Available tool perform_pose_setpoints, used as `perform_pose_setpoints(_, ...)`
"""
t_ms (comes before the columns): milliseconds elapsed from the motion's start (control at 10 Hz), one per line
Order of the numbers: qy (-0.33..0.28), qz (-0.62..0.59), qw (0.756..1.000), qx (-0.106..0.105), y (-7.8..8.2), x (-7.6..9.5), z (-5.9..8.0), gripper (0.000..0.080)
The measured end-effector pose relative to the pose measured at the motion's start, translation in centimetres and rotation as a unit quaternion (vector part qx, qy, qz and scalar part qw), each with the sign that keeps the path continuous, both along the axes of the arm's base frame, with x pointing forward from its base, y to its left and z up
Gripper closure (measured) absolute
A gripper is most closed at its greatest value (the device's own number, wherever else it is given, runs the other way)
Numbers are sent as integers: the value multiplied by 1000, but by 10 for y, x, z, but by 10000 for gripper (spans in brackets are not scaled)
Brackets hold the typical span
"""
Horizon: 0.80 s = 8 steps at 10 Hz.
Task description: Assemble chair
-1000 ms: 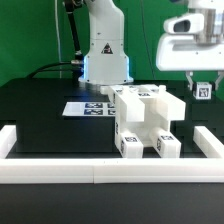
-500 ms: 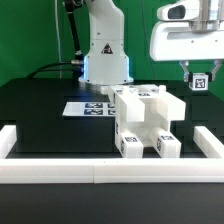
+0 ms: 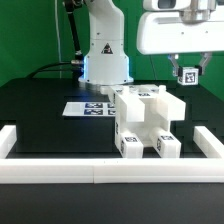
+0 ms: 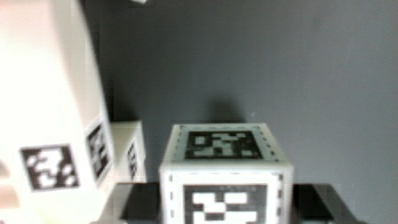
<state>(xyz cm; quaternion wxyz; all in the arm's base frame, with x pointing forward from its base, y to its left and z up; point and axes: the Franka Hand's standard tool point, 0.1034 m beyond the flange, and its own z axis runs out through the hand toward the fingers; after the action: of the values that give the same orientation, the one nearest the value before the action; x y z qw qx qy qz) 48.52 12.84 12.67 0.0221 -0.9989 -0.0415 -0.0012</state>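
Observation:
The partly joined white chair (image 3: 146,122) stands on the black table, blocky, with tags on its lower front faces. My gripper (image 3: 186,72) hangs high above the table, up and toward the exterior view's right of the chair. It is shut on a small white tagged block (image 3: 186,74). In the wrist view the block (image 4: 222,170) sits between my dark fingers (image 4: 139,205), tag faces toward the camera, and a tagged white part of the chair (image 4: 54,110) fills one side.
The marker board (image 3: 88,107) lies flat behind the chair, in front of the robot base (image 3: 105,55). A long low white border rail (image 3: 100,172) runs along the front, with side arms running back at both ends (image 3: 8,140).
My gripper with the block has risen and moved toward the exterior view's left, closer to above the chair. The chair has not moved.

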Motion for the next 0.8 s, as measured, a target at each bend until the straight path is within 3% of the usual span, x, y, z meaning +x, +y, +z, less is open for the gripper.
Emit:
perform_pose_setpoints(200, -3, 17, 1000, -4, -7, 17, 10, 511)
perform_pose_setpoints(500, -3, 17, 1000, -5, -7, 17, 9, 511)
perform_pose_setpoints(800, -10, 76, 997, -13, -35, 30, 15, 511)
